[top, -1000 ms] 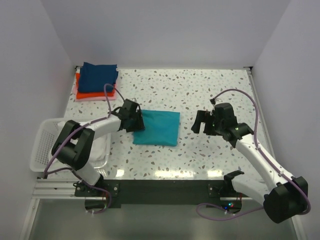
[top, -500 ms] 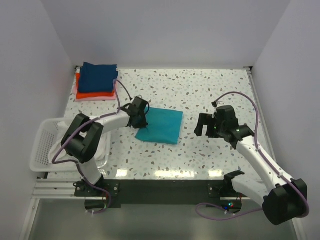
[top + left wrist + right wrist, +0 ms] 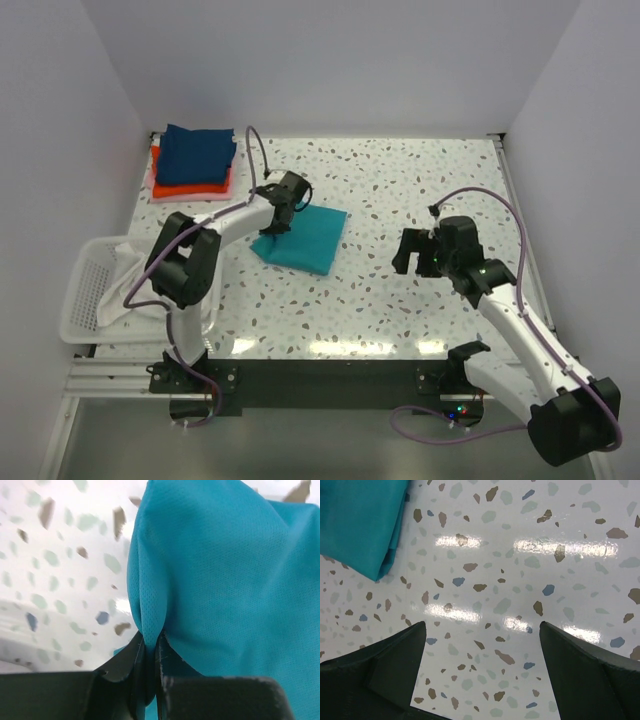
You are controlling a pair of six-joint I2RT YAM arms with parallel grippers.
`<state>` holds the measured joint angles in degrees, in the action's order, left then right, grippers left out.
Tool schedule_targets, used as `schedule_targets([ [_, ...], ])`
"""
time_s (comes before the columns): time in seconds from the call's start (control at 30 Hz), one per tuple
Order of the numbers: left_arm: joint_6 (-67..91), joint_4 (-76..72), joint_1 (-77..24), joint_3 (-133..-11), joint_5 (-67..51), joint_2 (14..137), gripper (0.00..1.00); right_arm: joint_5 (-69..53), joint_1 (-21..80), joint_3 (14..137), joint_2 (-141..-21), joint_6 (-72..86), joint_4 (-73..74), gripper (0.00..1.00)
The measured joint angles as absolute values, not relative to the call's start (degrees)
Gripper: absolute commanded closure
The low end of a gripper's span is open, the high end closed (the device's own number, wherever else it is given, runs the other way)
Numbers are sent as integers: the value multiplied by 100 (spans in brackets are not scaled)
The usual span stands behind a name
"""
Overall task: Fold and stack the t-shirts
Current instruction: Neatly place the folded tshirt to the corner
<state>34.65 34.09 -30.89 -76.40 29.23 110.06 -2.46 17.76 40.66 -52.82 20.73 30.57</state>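
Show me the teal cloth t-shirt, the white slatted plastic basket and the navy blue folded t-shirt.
teal cloth t-shirt (image 3: 310,240): top view, its middle.
white slatted plastic basket (image 3: 80,300): top view, left slatted wall.
navy blue folded t-shirt (image 3: 198,155): top view, its middle.

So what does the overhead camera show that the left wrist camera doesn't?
Only the overhead view shows the stack of folded t-shirts in the far left corner, the white basket and the open right gripper. Only the left wrist view shows how the left gripper pinches a fold of cloth up close. Both show the teal t-shirt on the speckled table.
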Motion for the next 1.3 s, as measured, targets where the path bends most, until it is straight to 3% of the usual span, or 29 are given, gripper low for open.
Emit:
schedule_targets([
  [0.4,1863,3343,-2571,-8860,4075,11583,100,-246,1761,4021,-5260,2049,2971,1],
  [0.67,939,3135,-1962,-10193,4088,12175,100,-222,1761,4014,-5483,2040,2926,1],
  [1.3,-1155,2335,-1691,-11515,4480,12722,100,-5,1761,4014,-5588,1990,2910,1],
])
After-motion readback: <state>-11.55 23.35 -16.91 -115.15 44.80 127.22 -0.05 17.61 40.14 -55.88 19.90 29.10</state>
